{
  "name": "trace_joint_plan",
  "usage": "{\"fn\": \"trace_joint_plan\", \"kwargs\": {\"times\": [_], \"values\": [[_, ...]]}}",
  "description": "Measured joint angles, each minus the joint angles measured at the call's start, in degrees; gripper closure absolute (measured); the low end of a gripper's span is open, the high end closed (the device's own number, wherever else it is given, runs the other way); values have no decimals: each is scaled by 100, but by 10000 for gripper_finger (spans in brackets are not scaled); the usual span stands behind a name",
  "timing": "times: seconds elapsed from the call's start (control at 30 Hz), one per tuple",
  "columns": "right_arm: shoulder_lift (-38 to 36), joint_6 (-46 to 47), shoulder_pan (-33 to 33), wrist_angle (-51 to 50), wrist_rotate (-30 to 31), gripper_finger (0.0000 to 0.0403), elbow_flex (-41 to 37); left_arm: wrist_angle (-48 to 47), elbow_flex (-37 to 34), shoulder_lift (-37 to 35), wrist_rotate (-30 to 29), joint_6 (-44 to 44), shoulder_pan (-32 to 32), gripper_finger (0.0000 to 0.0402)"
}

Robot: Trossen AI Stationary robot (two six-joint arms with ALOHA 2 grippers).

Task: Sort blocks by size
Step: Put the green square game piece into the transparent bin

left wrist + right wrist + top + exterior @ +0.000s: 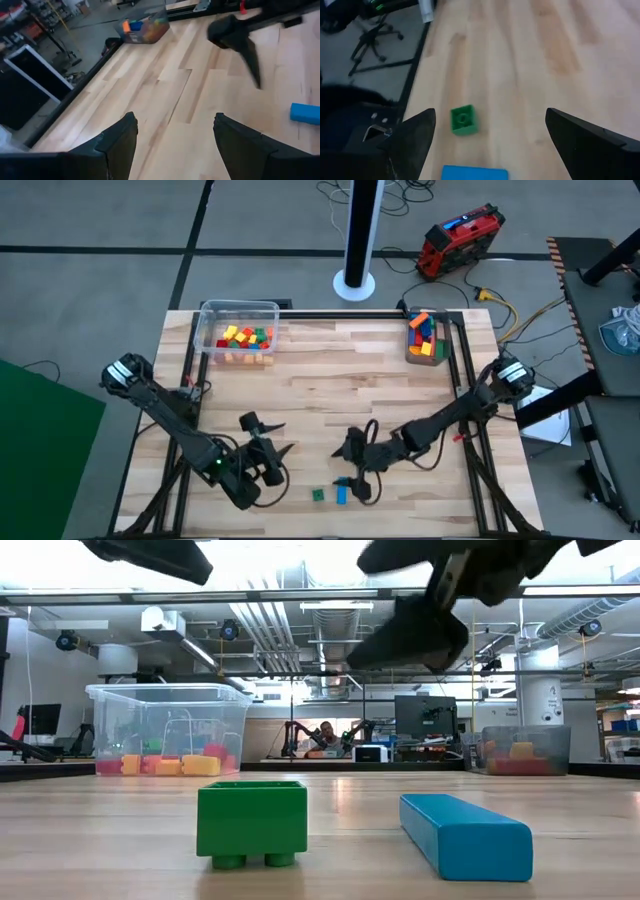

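A small green block [318,495] and a longer blue bar [341,493] lie flat on the table near its front edge. The low view shows the green block [252,820] on its studs and the blue bar [465,833] beside it. My right gripper [352,465] hovers open just above and behind them. In its wrist view the gripper [500,142] has the green block [463,120] and the blue bar [475,173] below, between its fingers. My left gripper [272,437] is open over bare wood to their left, also seen as the gripper [175,142].
A clear tub [238,335] with several coloured blocks stands at the far left of the table. A smaller clear container [425,338] holding blocks stands at the far right. A black frame rail [330,315] runs along the table's far edge. Bare wood lies between them.
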Motion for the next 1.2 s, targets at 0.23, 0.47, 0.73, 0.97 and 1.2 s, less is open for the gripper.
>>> {"fn": "trace_joint_plan", "kwargs": {"times": [0.23,0.47,0.73,0.97,1.2], "values": [[858,-901,541,-766,264,35,1152,-649,478,265,-318,-92,1,166],[2013,-821,724,-3006,1051,35,2990,-739,552,276,-413,-136,-22,166],[2786,-873,609,-3597,905,35,3849,-722,463,261,-397,-194,-57,166],[2805,-915,466,-3543,698,77,3791,-738,449,263,-393,-247,-59,166],[2844,-1035,428,-3203,546,146,3659,-736,449,263,-393,-272,-59,166]]}}
